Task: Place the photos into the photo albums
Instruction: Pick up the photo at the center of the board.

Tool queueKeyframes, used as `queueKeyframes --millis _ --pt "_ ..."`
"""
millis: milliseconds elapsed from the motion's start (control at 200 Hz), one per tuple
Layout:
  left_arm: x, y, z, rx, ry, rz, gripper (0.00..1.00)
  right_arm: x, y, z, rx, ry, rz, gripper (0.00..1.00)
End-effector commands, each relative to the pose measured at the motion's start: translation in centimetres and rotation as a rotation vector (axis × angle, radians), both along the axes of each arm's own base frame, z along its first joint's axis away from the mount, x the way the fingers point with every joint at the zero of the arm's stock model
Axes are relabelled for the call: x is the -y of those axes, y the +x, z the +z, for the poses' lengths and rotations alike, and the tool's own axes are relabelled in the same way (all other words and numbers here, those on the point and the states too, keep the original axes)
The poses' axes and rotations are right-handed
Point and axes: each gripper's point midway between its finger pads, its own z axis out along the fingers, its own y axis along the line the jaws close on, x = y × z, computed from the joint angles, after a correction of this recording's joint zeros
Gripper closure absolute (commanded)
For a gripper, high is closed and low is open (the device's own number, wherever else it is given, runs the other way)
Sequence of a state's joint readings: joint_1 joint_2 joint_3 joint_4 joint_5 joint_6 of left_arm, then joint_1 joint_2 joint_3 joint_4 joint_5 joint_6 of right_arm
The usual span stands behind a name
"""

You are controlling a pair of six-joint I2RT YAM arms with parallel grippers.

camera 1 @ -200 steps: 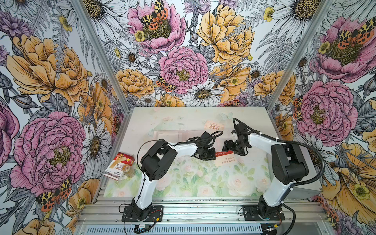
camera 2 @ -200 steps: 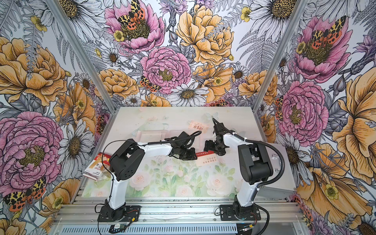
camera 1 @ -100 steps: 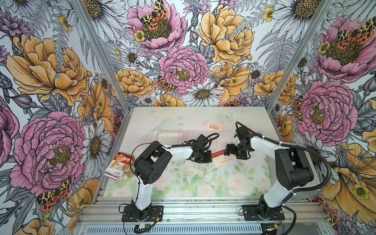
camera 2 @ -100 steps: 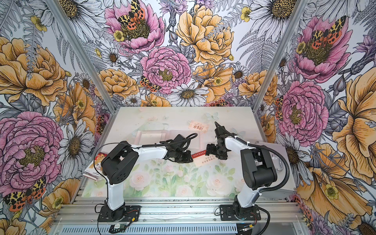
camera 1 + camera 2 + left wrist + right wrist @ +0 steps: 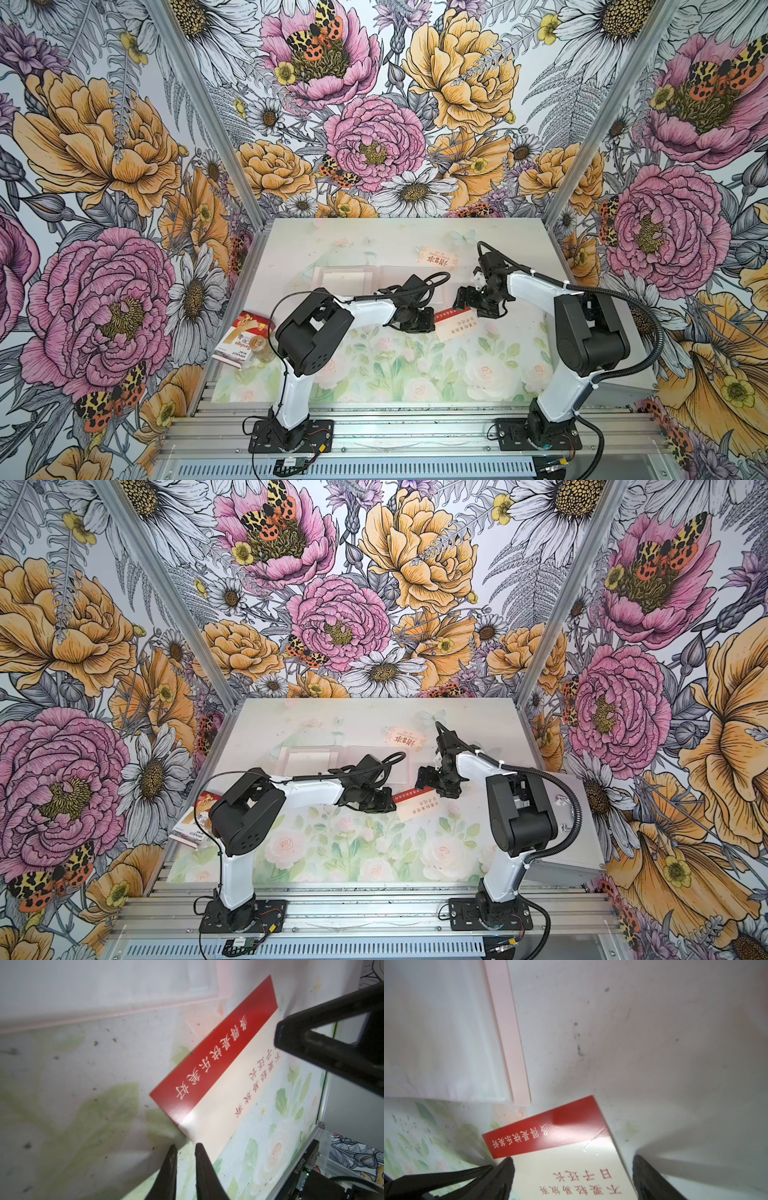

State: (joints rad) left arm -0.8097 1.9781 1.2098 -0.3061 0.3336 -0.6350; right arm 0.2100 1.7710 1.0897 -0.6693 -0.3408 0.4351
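Red-and-cream card (image 5: 571,1159) lies flat mid-table between the right gripper's (image 5: 573,1178) spread jaws, long axis across them; the left gripper (image 5: 185,1151), nearly clenched and empty, sits at its corner.

top views: high, front, looking down at table (image 5: 374,232) | wrist views: close, sharing red-cream card (image 5: 218,1084)

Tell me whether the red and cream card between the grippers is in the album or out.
Out. The red and cream card lies flat on the table mat, beside the album, apart from its corner.
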Motion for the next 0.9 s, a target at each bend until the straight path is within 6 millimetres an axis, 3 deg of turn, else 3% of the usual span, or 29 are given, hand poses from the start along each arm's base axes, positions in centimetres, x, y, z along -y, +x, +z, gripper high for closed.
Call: queueKeyframes --millis 0,400,621,896 --pt "0.4 -0.1 -0.8 -0.016 0.007 0.007 0.81 -1.3 -1.5 -1.1 -0.052 0.052 0.047 0.11" --pt "0.1 -0.3 -1.8 -0.028 0.022 0.010 0.81 -3.5 -1.9 0.0 -0.059 0.156 0.088 0.11" --pt "-0.2 -0.4 -1.6 -0.023 0.021 0.012 0.81 -5.1 -1.9 1.9 -0.033 0.284 0.123 0.12" --pt "-0.5 -0.2 -1.7 -0.026 0.022 0.016 0.81 -5.3 -1.9 4.4 0.006 0.358 0.123 0.12"
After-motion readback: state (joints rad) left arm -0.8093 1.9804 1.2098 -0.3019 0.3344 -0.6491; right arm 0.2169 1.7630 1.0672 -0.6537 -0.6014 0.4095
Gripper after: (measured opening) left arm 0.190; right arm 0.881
